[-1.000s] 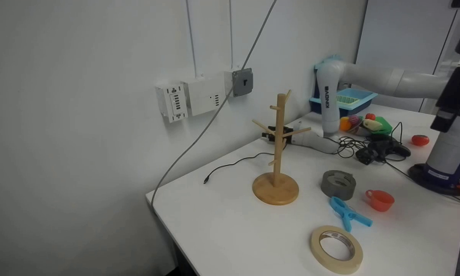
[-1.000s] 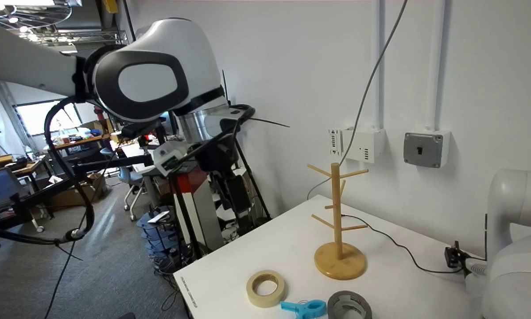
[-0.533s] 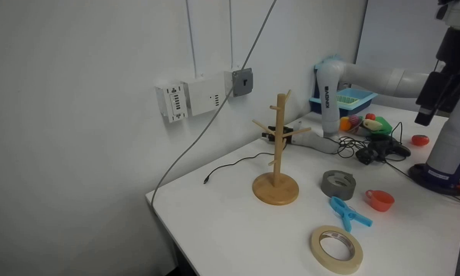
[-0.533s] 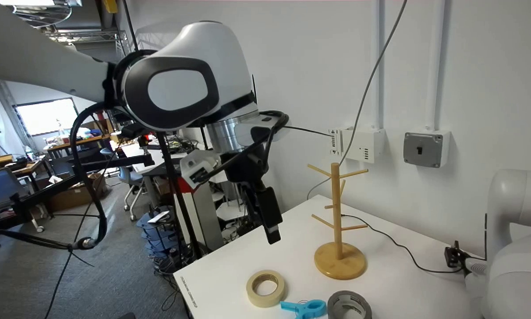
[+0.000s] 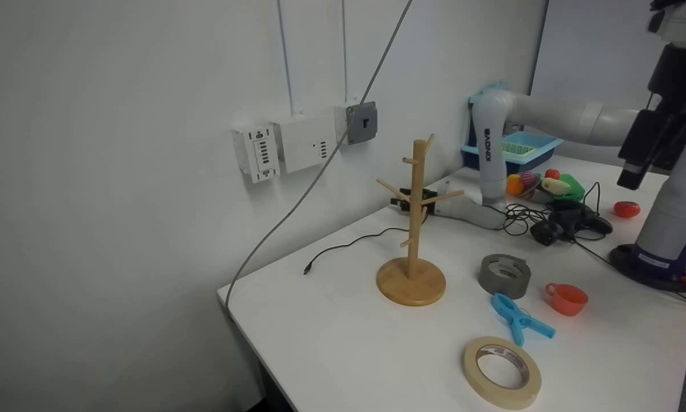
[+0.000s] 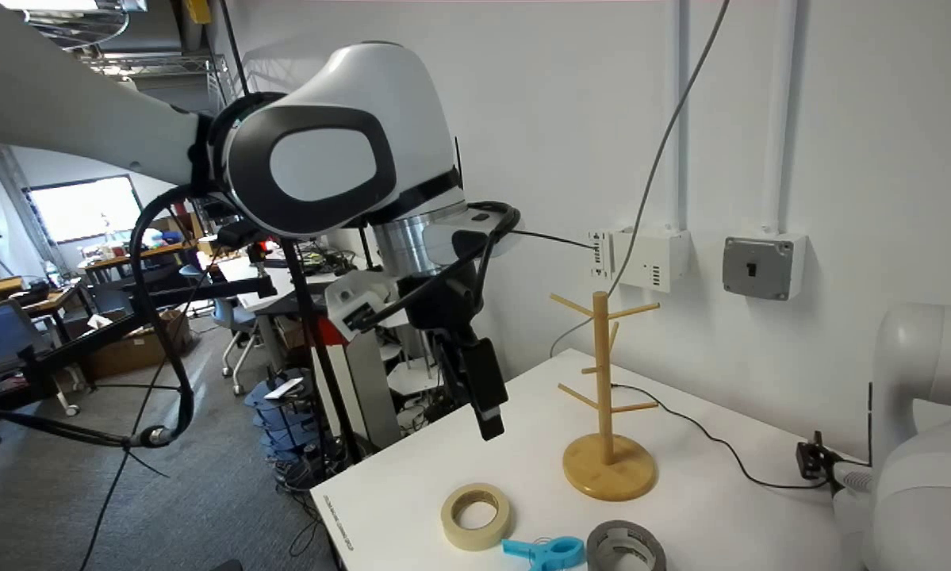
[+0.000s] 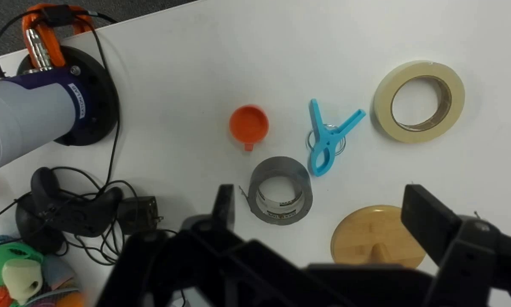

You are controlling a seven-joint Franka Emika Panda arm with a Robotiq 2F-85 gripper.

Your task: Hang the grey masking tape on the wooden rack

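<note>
While the black two-fingered gripper (image 7: 319,209) hangs above the white table (image 7: 183,85) with its jaws wide apart, the thick, dull-grey roll of tape (image 7: 276,167) lies near the centre of the wrist view, just beside a blue plastic clamp (image 7: 328,138); the round-based, light-brown wooden rack (image 7: 372,228) stands at lower right, a cream-white tape ring (image 7: 384,103) at upper right.

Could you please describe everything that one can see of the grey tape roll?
The grey tape roll is a thick, dull ring with a pale, cardboard-looking core bearing dark printing. A loose end seems to stick out at one side. It lies flat on the white table, hole upward, roughly between the wooden rack and the red cup. Whether the blue clamp beside it touches it, I cannot tell.
</note>
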